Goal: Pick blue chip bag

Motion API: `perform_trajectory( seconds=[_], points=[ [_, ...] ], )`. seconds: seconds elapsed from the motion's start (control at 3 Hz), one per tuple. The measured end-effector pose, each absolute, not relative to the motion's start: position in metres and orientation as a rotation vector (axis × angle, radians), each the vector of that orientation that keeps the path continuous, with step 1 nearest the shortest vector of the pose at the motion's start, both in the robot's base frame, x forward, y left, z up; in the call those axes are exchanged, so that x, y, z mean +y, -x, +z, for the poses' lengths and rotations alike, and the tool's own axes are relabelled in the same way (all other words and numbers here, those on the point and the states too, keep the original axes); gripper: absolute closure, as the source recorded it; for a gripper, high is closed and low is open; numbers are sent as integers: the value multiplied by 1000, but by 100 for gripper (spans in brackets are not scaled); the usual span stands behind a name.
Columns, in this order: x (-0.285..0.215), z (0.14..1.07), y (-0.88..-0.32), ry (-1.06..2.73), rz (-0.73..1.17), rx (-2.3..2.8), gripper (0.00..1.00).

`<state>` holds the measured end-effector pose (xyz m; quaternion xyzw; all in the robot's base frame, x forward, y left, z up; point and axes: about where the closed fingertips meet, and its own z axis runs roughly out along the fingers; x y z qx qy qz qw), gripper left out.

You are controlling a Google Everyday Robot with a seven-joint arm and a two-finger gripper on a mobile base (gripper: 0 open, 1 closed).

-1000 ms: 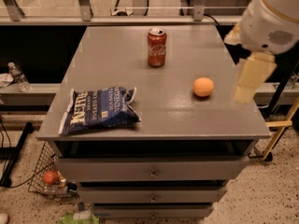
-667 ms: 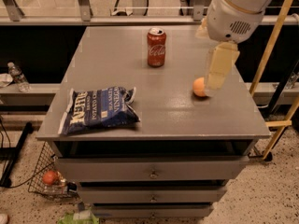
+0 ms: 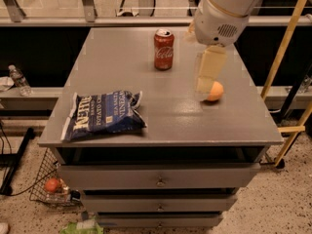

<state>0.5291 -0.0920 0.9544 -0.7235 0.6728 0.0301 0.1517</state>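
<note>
the blue chip bag [image 3: 105, 115] lies unmoved, flat at the front left of the table [image 3: 165, 126]. the soda can [image 3: 164, 49] stands further back. the gripper [image 3: 204, 84] has swung in from the right edge and now hangs over the orange [image 3: 216, 91], well apart from the bag; whether its grip is wide or narrow i cannot tell. the approach looks only begun.

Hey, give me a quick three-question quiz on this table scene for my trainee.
1. True or false: the gripper holds the bag.
2. Which thing is closest to the gripper? A) can B) orange C) bag
3. Fill in: the can stands ___ on the table.
Key: 1 false, the gripper hangs by the orange at the right and the bag lies apart at front left; 2 B; 3 upright.
</note>
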Motion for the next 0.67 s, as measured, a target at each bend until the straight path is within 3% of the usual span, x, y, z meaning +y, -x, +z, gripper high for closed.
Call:
perform_trajectory(
  seconds=[0.67],
  points=[
    [3, 939, -527, 2296, 142, 1738, 0]
  ],
)
